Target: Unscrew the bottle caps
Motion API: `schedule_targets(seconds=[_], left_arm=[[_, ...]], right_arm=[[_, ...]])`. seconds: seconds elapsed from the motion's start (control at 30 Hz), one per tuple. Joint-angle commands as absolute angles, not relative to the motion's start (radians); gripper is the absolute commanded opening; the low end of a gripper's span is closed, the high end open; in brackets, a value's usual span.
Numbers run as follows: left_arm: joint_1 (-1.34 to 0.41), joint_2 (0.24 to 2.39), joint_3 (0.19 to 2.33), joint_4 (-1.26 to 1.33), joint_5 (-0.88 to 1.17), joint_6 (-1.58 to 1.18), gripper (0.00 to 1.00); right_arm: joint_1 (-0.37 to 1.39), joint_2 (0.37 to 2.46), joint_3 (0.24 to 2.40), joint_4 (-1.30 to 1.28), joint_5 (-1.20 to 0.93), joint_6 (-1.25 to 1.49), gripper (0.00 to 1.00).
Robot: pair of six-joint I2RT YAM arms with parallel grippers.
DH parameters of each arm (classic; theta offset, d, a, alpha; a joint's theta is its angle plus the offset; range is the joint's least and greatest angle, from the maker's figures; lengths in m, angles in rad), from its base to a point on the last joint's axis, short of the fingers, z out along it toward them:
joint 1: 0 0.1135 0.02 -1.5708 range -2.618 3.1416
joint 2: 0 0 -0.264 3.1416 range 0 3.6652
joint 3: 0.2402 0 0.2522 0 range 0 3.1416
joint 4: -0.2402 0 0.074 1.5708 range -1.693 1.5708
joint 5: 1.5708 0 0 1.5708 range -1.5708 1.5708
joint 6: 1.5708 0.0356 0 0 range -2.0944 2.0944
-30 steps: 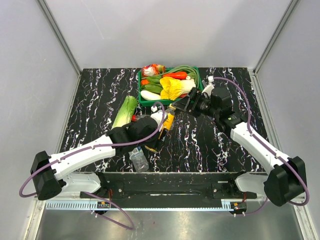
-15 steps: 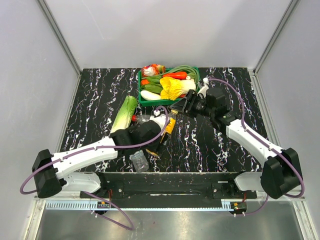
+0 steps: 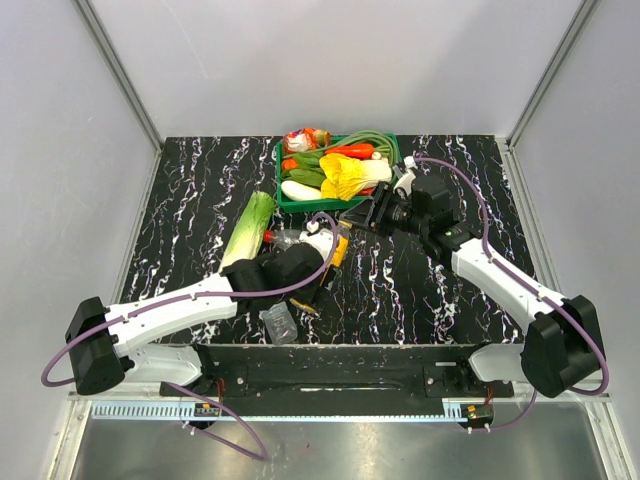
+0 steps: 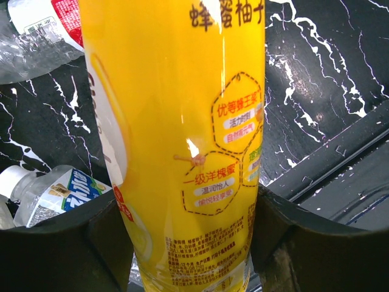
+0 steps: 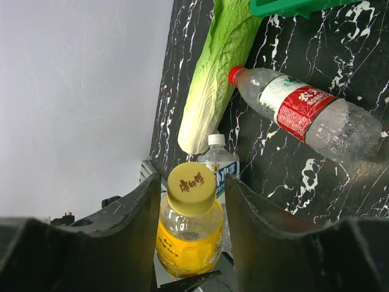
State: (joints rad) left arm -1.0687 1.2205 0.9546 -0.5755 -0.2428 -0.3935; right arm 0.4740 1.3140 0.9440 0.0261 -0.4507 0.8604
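L claw (image 4: 191, 243) clamped on yellow bottle (image 4: 182, 121) to steady it; R claw (image 5: 192, 178) part-open astride its yellow cap (image 5: 191, 190), small gaps each side, not yet gripping, judged set for unscrewing.

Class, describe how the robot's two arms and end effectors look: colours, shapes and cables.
Both the left arm and right arm have white links, black joints and a looping purple cable. The left end effector and right end effector are black, with two broad fingers each.
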Motion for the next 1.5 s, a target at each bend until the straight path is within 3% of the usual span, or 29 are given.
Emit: schedule_targets(seconds=[0.0,0.1,0.33,0.6,0.73,0.83,0.93,1.17,1.47], left_arm=[[-1.074,1.213,0.974,-0.552,-0.279,-0.402,0.39],[-1.074,1.215,0.977,-0.552,-0.269,-0.403,0.39],[-1.075,1.213,0.973,-0.549,-0.253,-0.406,0.39],[-1.083,1.226,0.979,-0.528,-0.236,-0.39,0.39],[-1.085,1.233,0.979,-0.525,-0.239,-0.387,0.39],[-1.085,1.233,0.973,-0.519,-0.235,-0.385,0.39],[-1.086,1.22,0.954,-0.497,-0.23,-0.385,0.37],[-1.078,1.123,0.884,-0.405,-0.196,-0.391,0.18],[-1.003,1.051,0.845,-0.278,0.021,-0.365,0.05]], right_arm=[[0.486,1.292,0.986,0.031,-0.477,0.842,0.5],[0.488,1.296,0.986,0.04,-0.482,0.854,0.47],[0.489,1.292,0.997,0.061,-0.486,0.873,0.52],[0.491,1.31,1.002,0.058,-0.485,0.877,0.45],[0.492,1.316,1.009,0.052,-0.486,0.87,0.28],[0.492,1.315,1.002,0.057,-0.483,0.858,0.0],[0.492,1.313,0.991,0.074,-0.492,0.839,0.0],[0.492,1.267,0.936,0.138,-0.5,0.813,0.0],[0.492,1.186,0.904,0.175,-0.517,0.799,0.0]])
